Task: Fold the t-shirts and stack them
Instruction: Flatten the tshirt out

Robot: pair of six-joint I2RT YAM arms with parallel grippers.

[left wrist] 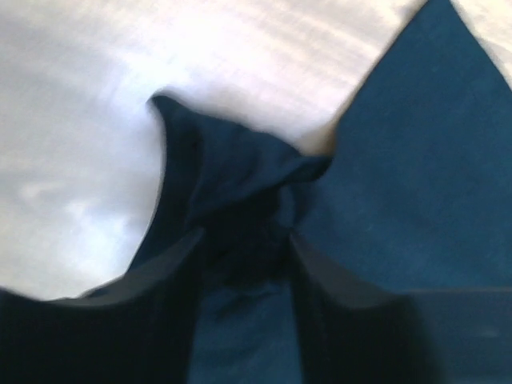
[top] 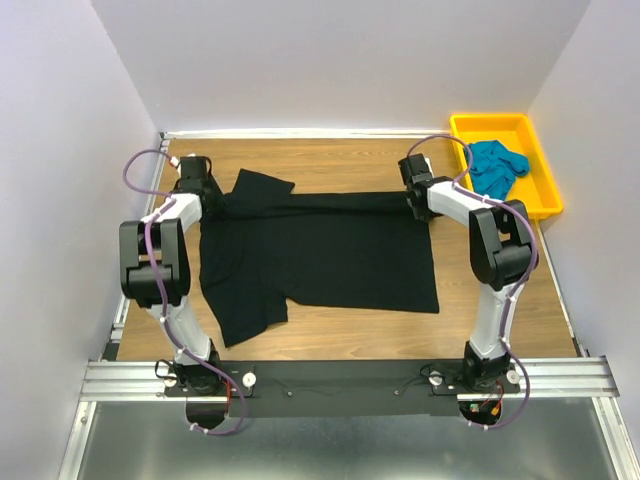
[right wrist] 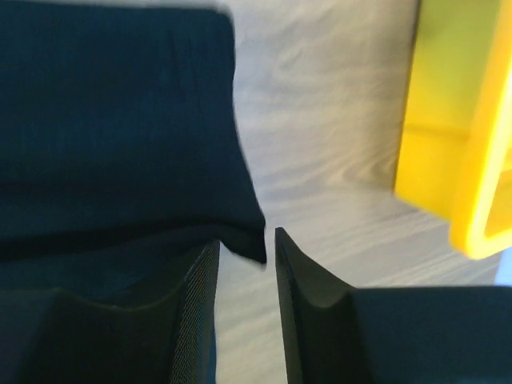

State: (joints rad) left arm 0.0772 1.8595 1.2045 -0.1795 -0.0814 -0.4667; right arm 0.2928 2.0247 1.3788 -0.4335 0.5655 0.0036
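The black t-shirt (top: 320, 255) lies spread on the wooden table, its far edge folded over toward the middle and one sleeve pointing to the near left. My left gripper (top: 212, 203) is at the shirt's far left corner. In the left wrist view its jaws (left wrist: 246, 236) stand apart, with a loose bunch of black cloth (left wrist: 240, 192) between the tips. My right gripper (top: 418, 205) is at the far right corner. Its jaws (right wrist: 246, 238) are open, and the shirt's corner (right wrist: 112, 120) lies just beyond the left finger, unpinched. The teal t-shirt (top: 497, 165) sits crumpled in the tray.
A yellow plastic tray (top: 545, 190) stands at the back right corner, close to my right gripper and seen as a yellow wall (right wrist: 436, 104) in the right wrist view. White walls enclose the table on three sides. Bare wood shows along the near edge.
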